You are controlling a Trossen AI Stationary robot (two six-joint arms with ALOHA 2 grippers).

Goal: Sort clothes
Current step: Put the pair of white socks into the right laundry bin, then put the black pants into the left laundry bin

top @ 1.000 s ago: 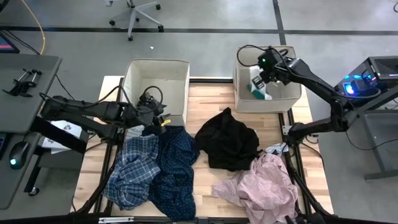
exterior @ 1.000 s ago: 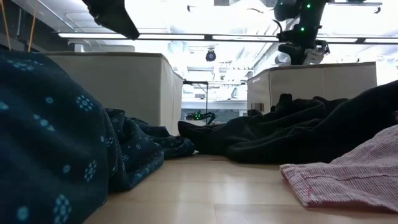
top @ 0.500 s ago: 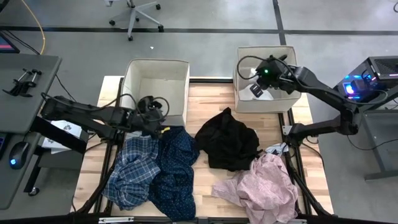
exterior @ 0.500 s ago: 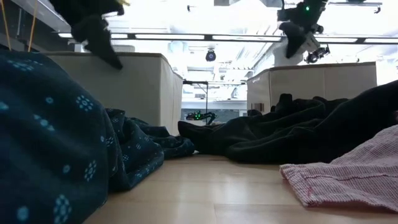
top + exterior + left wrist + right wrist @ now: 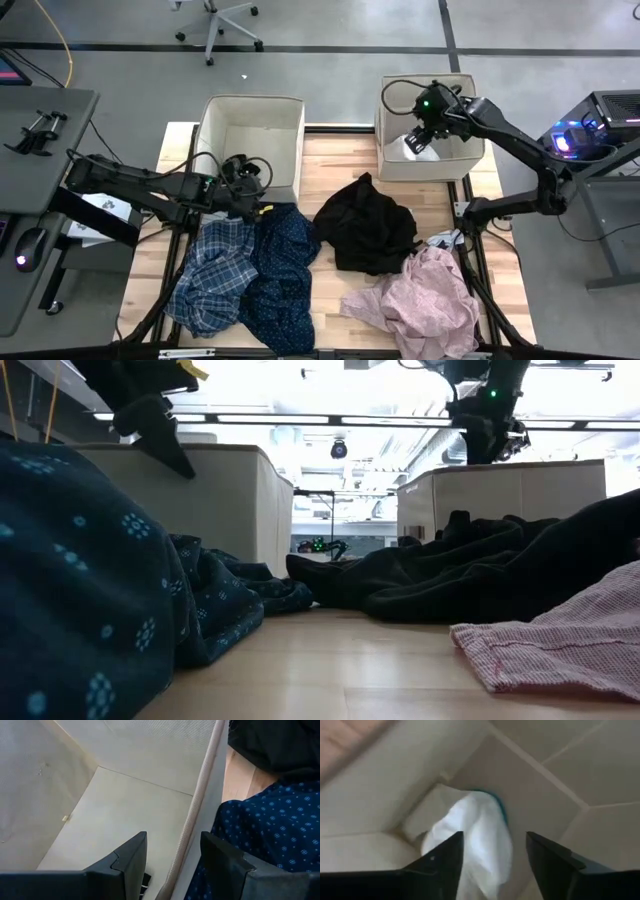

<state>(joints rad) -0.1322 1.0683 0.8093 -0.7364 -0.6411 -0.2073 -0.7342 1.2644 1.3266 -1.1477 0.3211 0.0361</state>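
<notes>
My left gripper [image 5: 262,197] is open at the left beige box's [image 5: 250,97] near right corner. Its fingers stand on either side of the box wall's rim [image 5: 192,832], beside the dark navy patterned shirt [image 5: 285,270]. The blue-white plaid shirt [image 5: 210,275], the black garment [image 5: 370,230] and the pale pink garment [image 5: 420,300] lie on the table. My right gripper [image 5: 420,135] hangs open over the right beige box [image 5: 380,130]. A white sock [image 5: 475,835] with a teal edge lies below its fingers, inside the box.
The two boxes stand at the table's far edge with bare wood [image 5: 335,160] between them. The clothes cover most of the table's near half. A side table [image 5: 40,130] stands to the left and an office chair [image 5: 215,20] beyond the table.
My left gripper has come down toward the left box's near wall and tipped a little. My right gripper has stayed over the right box and turned slightly.
</notes>
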